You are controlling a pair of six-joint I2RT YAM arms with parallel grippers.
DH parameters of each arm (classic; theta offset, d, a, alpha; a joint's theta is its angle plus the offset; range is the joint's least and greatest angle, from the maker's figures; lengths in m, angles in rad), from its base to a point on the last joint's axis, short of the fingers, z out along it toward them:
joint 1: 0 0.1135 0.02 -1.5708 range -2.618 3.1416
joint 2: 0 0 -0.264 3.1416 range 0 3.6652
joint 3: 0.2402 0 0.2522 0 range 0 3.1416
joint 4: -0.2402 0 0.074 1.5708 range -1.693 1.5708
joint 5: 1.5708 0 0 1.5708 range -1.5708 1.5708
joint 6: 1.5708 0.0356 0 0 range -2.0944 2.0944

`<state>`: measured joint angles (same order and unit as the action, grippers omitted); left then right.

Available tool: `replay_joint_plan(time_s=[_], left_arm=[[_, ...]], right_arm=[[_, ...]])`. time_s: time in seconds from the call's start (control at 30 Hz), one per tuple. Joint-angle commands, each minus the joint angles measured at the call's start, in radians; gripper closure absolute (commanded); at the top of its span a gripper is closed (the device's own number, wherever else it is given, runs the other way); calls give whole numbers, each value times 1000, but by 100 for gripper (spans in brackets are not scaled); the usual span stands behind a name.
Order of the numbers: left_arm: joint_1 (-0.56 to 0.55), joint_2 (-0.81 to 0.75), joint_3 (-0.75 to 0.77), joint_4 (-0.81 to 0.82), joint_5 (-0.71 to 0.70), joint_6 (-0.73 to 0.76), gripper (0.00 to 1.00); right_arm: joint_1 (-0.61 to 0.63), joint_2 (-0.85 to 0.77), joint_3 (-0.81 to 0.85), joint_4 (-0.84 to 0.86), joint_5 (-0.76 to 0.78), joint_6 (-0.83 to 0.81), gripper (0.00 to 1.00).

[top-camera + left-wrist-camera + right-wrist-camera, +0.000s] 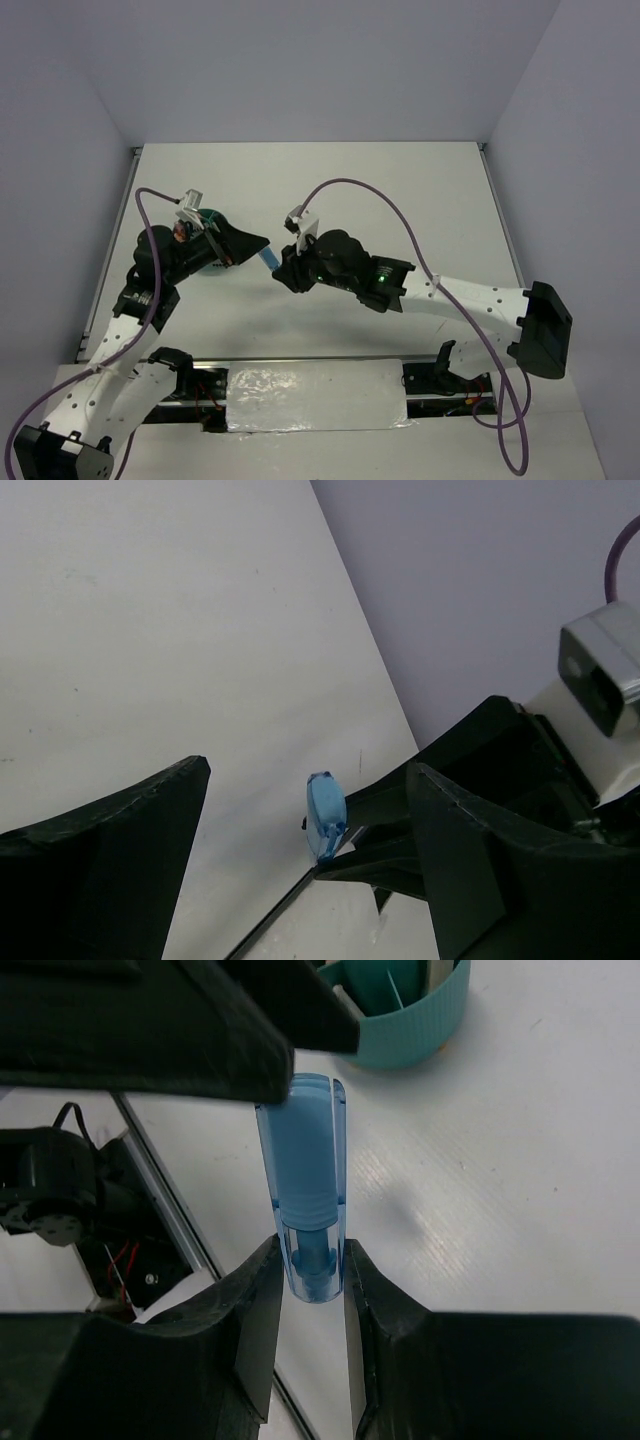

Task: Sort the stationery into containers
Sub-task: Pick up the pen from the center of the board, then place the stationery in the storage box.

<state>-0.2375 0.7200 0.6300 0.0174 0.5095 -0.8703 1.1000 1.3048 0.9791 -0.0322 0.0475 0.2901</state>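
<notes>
Your right gripper [310, 1260] crowds the foreground of its own wrist view, jaws pinched tight on the lower end of a blue eraser [303, 1180] in a clear sleeve. Beneath both arms spreads the white counter [400, 200]. Your left gripper [308, 768] stands with jaws spread wide, gripping nothing, and the eraser's free end sits between them. One of its fingers [200, 1030] overlaps that end in the right wrist view; whether it touches, you cannot tell. Just behind the left gripper sits the teal organiser [212, 217]. It is mostly hidden from above and cut off by the frame's top edge at the right wrist, its contents too obscured to name.
</notes>
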Motion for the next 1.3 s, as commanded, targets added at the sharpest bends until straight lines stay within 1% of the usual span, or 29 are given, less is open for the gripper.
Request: replay_joint_plan(time_s=[0.0,0.1,0.13,0.17,0.2,0.23,0.3,0.33,0.37,0.4,0.43,0.47,0.5,0.53,0.57,0.6,0.63,0.67,0.73,0.77,0.83,0.87,0.9,0.93,0.97,1.07,1.17,1.27], left_arm=[[-13,6,-19,91,52,-27,9],[-23,9,-38,116,64,-35,13],[-25,9,-39,121,66,-35,22],[-26,10,-39,122,64,-33,29],[-26,12,-35,116,63,-21,38],[-26,16,-29,107,60,-10,62],[-26,24,-9,56,32,14,83],[-26,32,16,40,24,45,100],[-26,35,29,21,17,57,100],[-26,38,58,-14,-15,77,100],[-26,44,74,-63,-41,124,100],[-26,45,92,-103,-75,151,100],[-26,48,130,-147,-191,184,100],[-26,58,152,-249,-274,253,100],[-25,62,175,-304,-373,283,100],[-22,68,210,-344,-564,330,100],[-17,81,223,-399,-653,350,100],[4,87,234,-411,-722,366,100],[47,111,258,-427,-819,390,100],[96,122,267,-436,-847,383,100],[150,162,290,-468,-903,329,100],[196,179,299,-477,-920,306,100],[210,203,303,-476,-942,272,100],[217,213,298,-464,-980,260,100],[224,220,281,-421,-988,260,100],[227,257,263,-396,-1052,229,100],[231,279,220,-346,-1062,203,100],[234,303,189,-289,-1043,191,97]], right_arm=[[9,25,93,-1,35,-23,100],[9,63,139,-15,44,-32,100],[8,85,151,-23,48,-35,100],[8,94,179,-37,49,-40,100],[8,103,190,-40,40,-45,100],[8,117,197,-44,34,-48,100],[8,128,211,-55,26,-54,99],[8,135,213,-55,29,-58,99],[8,136,205,-51,28,-58,97],[5,136,195,-38,19,-58,88],[4,126,182,-22,8,-58,75],[4,120,149,13,8,-54,59],[1,113,132,24,21,-46,17],[-12,88,116,26,41,-25,1],[-23,73,75,28,75,-11,0],[-38,53,46,28,72,10,0],[-72,4,17,53,58,18,0],[-83,-21,-47,87,29,23,0],[-101,-82,-95,98,14,18,0],[-104,-99,-124,86,14,12,0],[-109,-140,-152,58,22,-5,0],[-109,-154,-161,51,25,-11,0],[-108,-183,-171,45,32,-17,0],[-111,-199,-190,40,31,-22,0],[-111,-216,-201,40,28,-28,0],[-114,-275,-237,40,14,-38,0],[-115,-321,-252,3,5,-58,0],[-118,-358,-260,-5,-14,-65,0]])
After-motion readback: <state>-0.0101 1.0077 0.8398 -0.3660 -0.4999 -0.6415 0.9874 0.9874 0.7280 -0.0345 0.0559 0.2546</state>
